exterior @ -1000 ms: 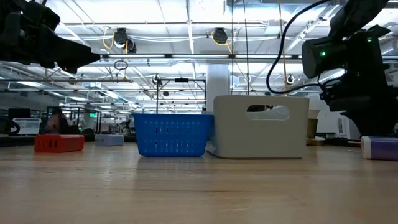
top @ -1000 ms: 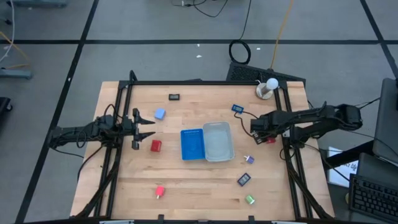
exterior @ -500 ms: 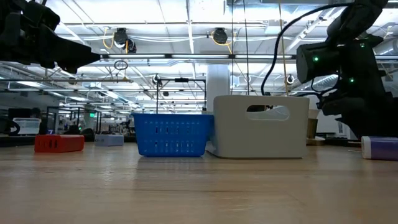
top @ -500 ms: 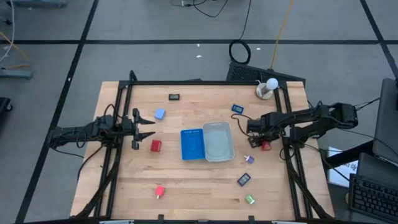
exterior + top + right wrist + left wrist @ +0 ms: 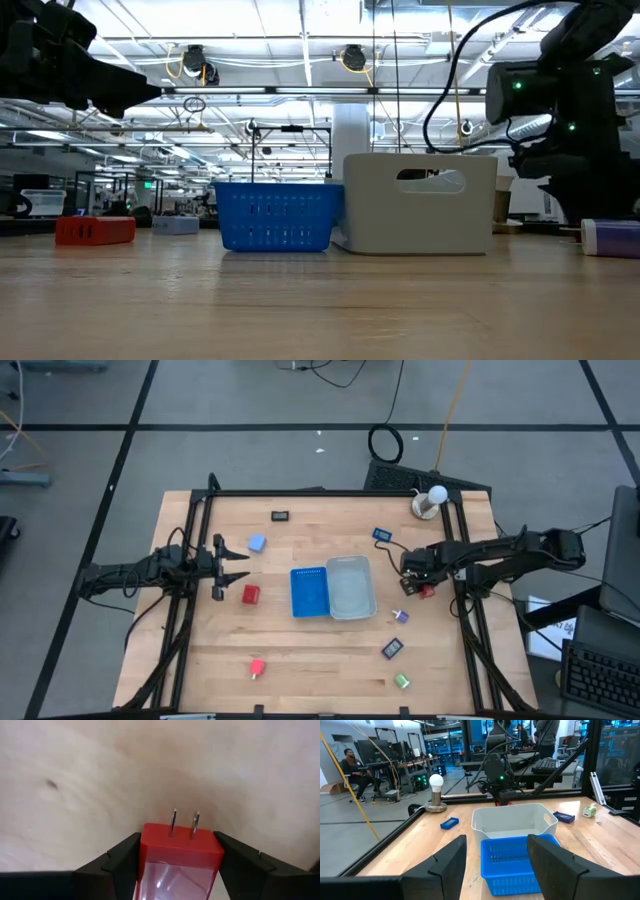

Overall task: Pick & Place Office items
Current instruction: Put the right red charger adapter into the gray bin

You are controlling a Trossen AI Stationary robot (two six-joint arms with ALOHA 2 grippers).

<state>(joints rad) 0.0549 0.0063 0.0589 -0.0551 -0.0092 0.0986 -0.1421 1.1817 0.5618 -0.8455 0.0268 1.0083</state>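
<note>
Here a red plug adapter (image 5: 181,860), a glossy boxy block with two flat metal prongs at its end, is gripped between the two dark fingers of the right end effector (image 5: 412,582), just above the pale wood-grain desk (image 5: 320,650). Beside this end effector, toward the desk's middle, a white plastic bin (image 5: 351,587) with a handle slot is seen touching a blue perforated basket (image 5: 309,592). Just below the end effector a small purple block (image 5: 400,616) is found; farther off lie a dark blue flat rectangle (image 5: 392,648) and a green block (image 5: 401,681). The left end effector (image 5: 238,566) is held partly open above the desk's left side, with a pale blue block (image 5: 257,544) beside one fingertip and a red block (image 5: 250,594) beside the other. No writing can be read.
</note>
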